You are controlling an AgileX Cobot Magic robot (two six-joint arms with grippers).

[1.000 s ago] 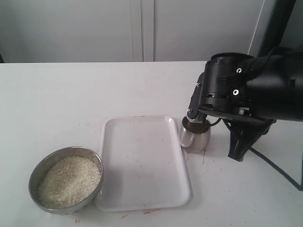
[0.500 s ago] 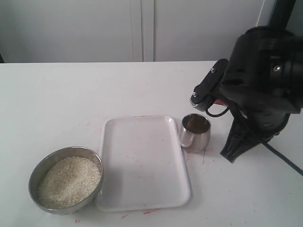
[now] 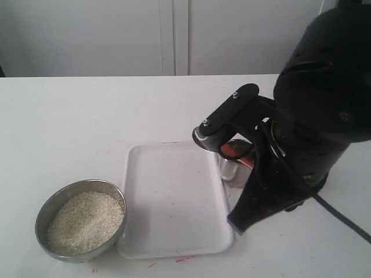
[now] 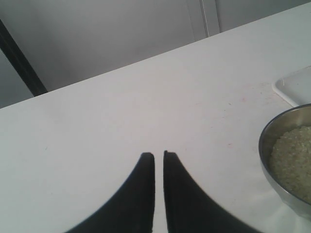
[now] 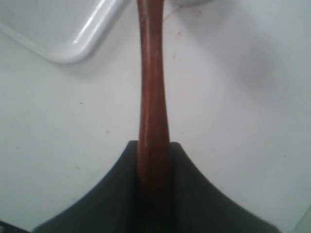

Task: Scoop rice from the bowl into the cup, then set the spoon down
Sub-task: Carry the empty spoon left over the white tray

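The left gripper (image 4: 159,158) sits all but closed and empty near the bowl (image 3: 42,211) of rice (image 3: 84,223); past the tray (image 3: 174,202), by the half-hidden cup (image 3: 231,172), the right gripper (image 5: 153,145) pinches the spoon (image 5: 151,87) by its handle, likely stiff, light, smooth wood, best held there

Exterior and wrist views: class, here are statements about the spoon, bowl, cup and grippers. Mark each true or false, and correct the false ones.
1. The right gripper is shut on the spoon by its handle. True.
2. The bowl holds no rice. False: a heap of rice lies in it.
3. The left gripper holds the cup. False: its jaws are shut on nothing; the cup stands by the right arm.
4. The bowl stands beside the tray. True.
5. The spoon lies on the tray. False: the right gripper holds it.
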